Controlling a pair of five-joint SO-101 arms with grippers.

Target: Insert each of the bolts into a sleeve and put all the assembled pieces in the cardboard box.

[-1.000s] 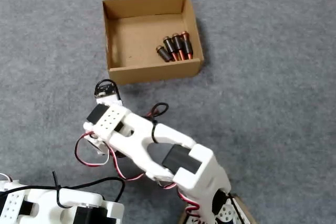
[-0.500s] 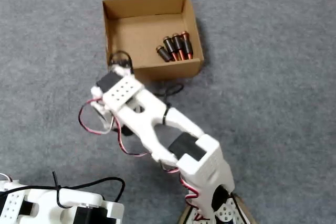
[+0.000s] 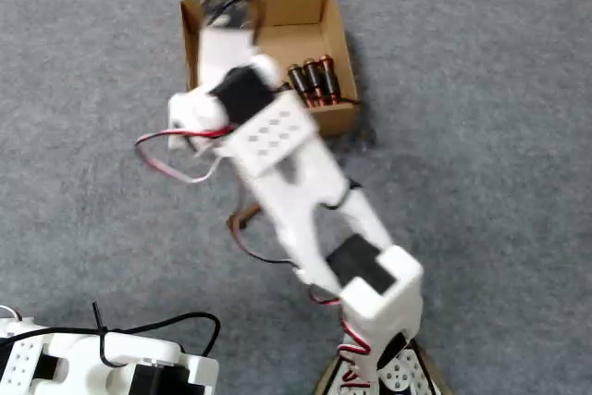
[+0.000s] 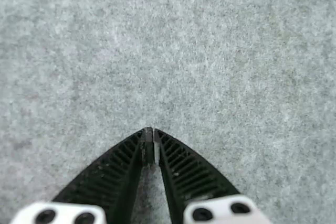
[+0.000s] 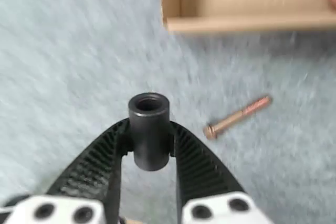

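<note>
My right gripper (image 5: 150,132) is shut on an upright black sleeve (image 5: 149,115). Past it, a copper-coloured bolt (image 5: 239,116) lies loose on the grey carpet, just short of the cardboard box's wall (image 5: 247,23). In the high view the right arm stretches over the cardboard box (image 3: 337,18), its gripper (image 3: 227,14) at the box's near left corner. Several assembled pieces (image 3: 313,80) lie together against the box's right wall. My left gripper (image 4: 149,145) is shut on nothing, its tips touching above bare carpet.
Grey carpet (image 3: 481,136) covers the table on all sides of the box. The left arm's white base and cables (image 3: 102,358) sit at the near left corner. Red and black wires (image 3: 176,150) trail from the right arm.
The right arm has swung from the carpet in front of the box's near left corner up and away, and now reaches over the box. The left arm has kept still.
</note>
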